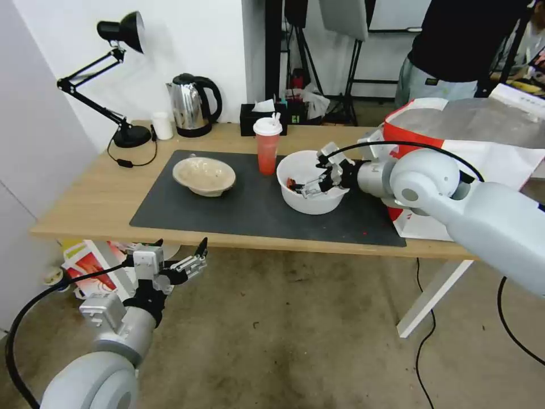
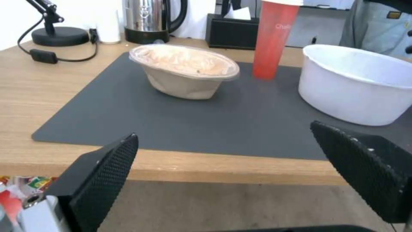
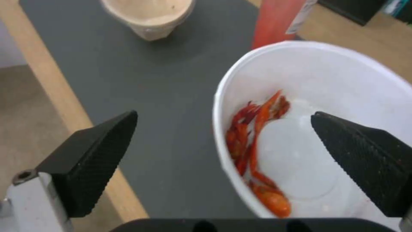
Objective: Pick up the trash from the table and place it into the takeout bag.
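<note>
My head camera looks forward and down from in front of the table (image 1: 96, 199), taking in its whole width. My left wrist camera sits low, just off the table's near edge, facing across the mat (image 2: 172, 122) between my own two fingers (image 2: 103, 170). My right wrist camera is close above the white bowl (image 3: 317, 83), looking steeply down across its rim. All three views share the mat, the white bowl (image 1: 311, 190), the beige bowl (image 1: 204, 176) and the red cup (image 1: 267, 146).
</note>
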Motion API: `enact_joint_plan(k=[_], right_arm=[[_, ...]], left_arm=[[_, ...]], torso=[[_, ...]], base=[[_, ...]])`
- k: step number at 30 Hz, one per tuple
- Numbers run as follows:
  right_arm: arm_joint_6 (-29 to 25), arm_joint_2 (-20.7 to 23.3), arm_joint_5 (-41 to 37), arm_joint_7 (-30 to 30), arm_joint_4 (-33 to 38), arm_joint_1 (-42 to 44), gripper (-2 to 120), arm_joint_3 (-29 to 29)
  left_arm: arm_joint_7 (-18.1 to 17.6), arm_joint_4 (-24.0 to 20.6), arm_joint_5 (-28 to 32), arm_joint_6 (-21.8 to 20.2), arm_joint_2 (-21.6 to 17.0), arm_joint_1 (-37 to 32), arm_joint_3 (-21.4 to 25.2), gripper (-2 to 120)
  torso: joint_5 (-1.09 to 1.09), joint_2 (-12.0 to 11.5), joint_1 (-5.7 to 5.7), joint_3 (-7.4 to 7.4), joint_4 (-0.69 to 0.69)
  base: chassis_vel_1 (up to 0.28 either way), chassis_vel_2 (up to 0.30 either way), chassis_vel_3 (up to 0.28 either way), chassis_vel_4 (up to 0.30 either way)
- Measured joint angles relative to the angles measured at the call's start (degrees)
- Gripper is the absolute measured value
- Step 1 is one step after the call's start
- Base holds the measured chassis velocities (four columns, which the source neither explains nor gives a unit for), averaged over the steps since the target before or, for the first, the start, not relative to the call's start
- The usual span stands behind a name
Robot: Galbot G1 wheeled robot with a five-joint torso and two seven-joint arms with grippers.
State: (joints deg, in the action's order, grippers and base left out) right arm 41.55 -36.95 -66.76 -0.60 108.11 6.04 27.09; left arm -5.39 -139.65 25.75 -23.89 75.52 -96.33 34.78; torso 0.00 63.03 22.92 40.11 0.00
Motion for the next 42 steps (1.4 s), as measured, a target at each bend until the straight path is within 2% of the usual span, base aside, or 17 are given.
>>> enact_joint_plan(k=[14, 23, 42], right_arm=[[-0.09, 3.68, -1.66, 0.33, 2.48, -0.88, 100, 2.54], [-0.13, 4.84, 0.82, 3.46, 1.69, -1.60, 100, 5.23], [-0.16, 1.15, 2.82, 6.94, -5.26, -7.58, 100, 11.26]], left_arm=[[0.00, -0.23, -0.30, 0.04, 0.46, -0.39, -0.20, 100], [0.23, -0.45, -0.94, 0.06, 0.78, -0.96, -0.51, 100], [0.98, -0.46, -1.65, 0.25, 1.23, -1.10, -0.79, 100]], torso=[[0.01, 0.00, 0.00, 0.00, -0.01], [0.00, 0.00, 0.00, 0.00, -0.01], [0.00, 0.00, 0.00, 0.00, 0.00]], base=[[0.000, 0.000, 0.000, 0.000], [0.000, 0.000, 0.000, 0.000], [0.000, 0.000, 0.000, 0.000]])
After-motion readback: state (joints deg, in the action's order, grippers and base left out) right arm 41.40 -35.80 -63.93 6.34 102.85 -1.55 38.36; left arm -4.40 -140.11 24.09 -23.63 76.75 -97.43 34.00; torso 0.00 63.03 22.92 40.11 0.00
